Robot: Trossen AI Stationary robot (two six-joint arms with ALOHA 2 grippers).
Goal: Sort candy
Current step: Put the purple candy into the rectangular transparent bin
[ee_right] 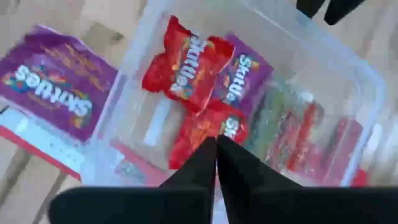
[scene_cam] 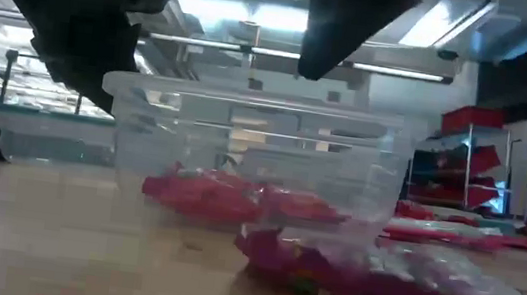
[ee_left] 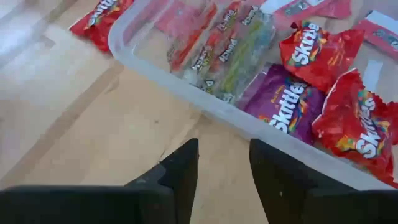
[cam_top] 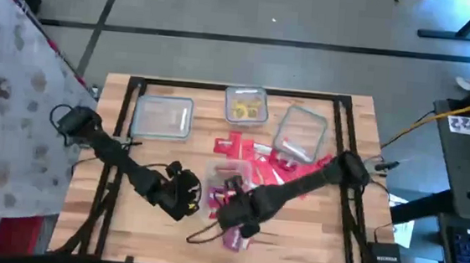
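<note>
Tabletop [cam_top: 168, 231] carries four clear tubs; the nearest tub [cam_top: 224, 181] takes the red and purple candy [ee_right: 186, 62], so both arms crowd it. My right hand [ee_right: 216, 146] hangs above it, pinched closed and empty. Left hand [ee_left: 224, 165] waits beside its wall, fingers narrowly apart, gripping nothing. More loose packets [cam_top: 254, 150] lie behind.
</note>
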